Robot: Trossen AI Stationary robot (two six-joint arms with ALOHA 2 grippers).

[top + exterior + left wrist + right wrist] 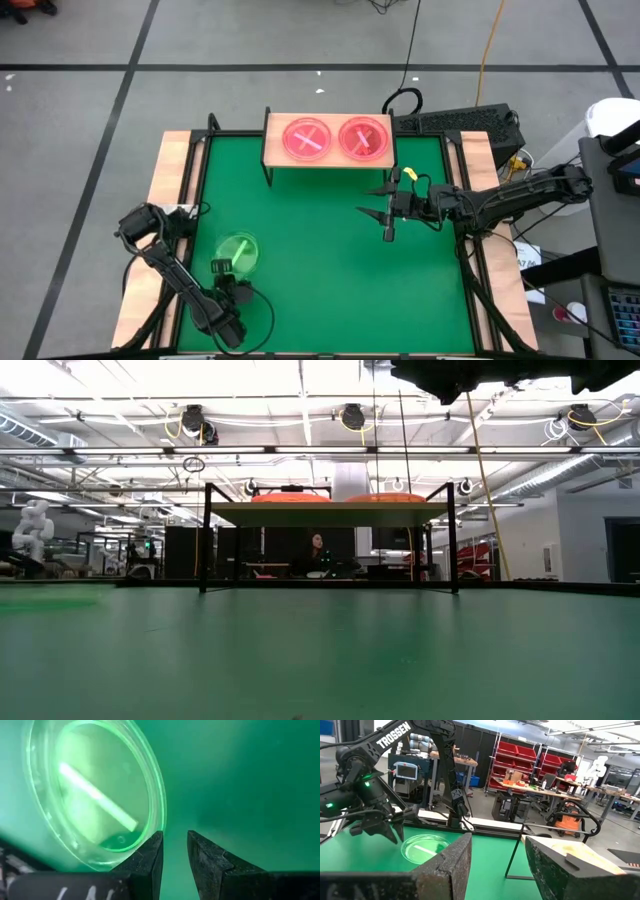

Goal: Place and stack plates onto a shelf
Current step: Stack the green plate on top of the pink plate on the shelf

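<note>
Above, two pink plates (pixel 307 139) (pixel 363 139) side by side on shelf (pixel 274 150). Left tool (pixel 222 268) narrowly spread beside green plate (pixel 238 250). Right tool (pixel 383 209) spread partway over mat (pixel 320 280).

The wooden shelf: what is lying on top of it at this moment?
Two pink plates lie side by side on the shelf: the left pink plate and the right pink plate. Whether either covers more plates beneath cannot be told.
</note>
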